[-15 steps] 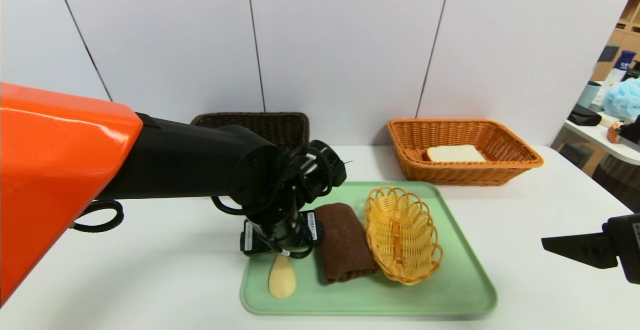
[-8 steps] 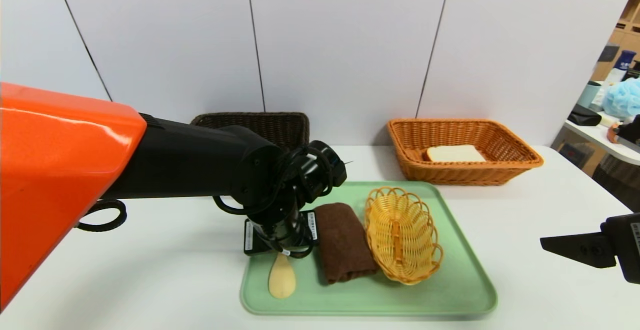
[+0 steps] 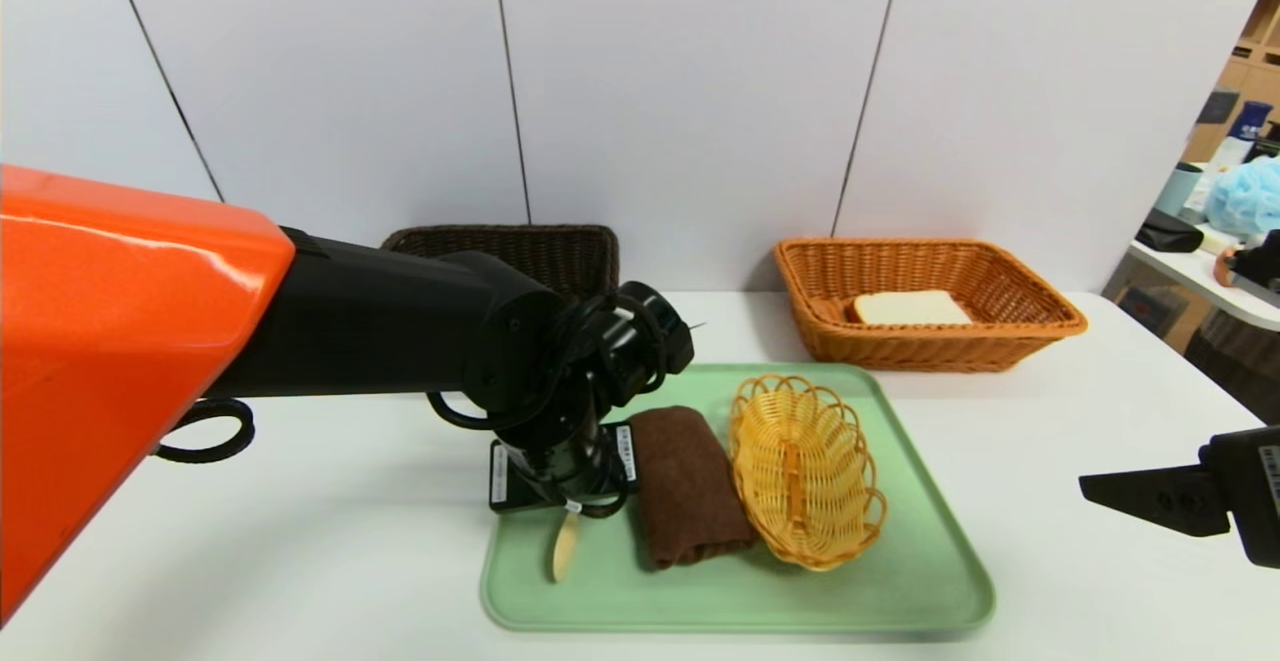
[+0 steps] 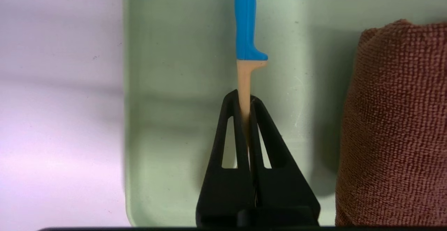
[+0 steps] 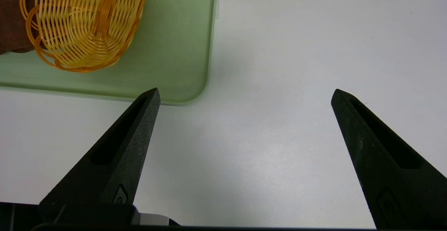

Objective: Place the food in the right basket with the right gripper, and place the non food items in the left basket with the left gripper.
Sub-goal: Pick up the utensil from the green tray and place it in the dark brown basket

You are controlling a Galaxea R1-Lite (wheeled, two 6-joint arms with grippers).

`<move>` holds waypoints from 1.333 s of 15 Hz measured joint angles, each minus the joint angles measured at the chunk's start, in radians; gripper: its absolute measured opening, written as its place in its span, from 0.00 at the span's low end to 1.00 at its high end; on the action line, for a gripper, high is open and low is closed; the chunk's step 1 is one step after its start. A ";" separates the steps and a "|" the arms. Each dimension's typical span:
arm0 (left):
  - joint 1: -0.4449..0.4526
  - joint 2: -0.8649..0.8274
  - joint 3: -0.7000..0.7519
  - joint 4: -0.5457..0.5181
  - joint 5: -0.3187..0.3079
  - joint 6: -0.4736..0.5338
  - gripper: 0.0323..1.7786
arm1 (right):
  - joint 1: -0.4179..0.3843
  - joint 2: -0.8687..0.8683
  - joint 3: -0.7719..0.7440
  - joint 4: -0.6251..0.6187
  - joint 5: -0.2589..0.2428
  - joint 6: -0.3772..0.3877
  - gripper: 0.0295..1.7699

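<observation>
Spoon (image 4: 244, 70) has just rolled from flat onto its edge over the tray (image 3: 820, 606), because my left pincer (image 4: 245, 94) is now clenched on its pale neck. That looks like a grip worth lifting, though the thin neck could twist. Beyond the tray sit the dark basket (image 3: 545, 241), its next stop, and the orange basket (image 3: 920, 346) with the bread (image 3: 910, 308). The towel (image 3: 695, 491) lies on the tray, still to go; my right pincer (image 5: 246, 90) waits wide and unladen off to the right.
</observation>
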 joint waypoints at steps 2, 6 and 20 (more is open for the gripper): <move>0.000 -0.005 -0.002 0.001 0.000 0.001 0.03 | 0.000 0.000 0.000 0.000 0.000 0.001 0.96; -0.014 -0.035 -0.029 0.031 0.000 0.005 0.03 | 0.000 0.000 0.001 0.000 0.001 0.000 0.96; 0.056 -0.196 -0.438 0.109 -0.008 0.289 0.03 | 0.000 -0.011 0.045 -0.001 0.001 0.004 0.96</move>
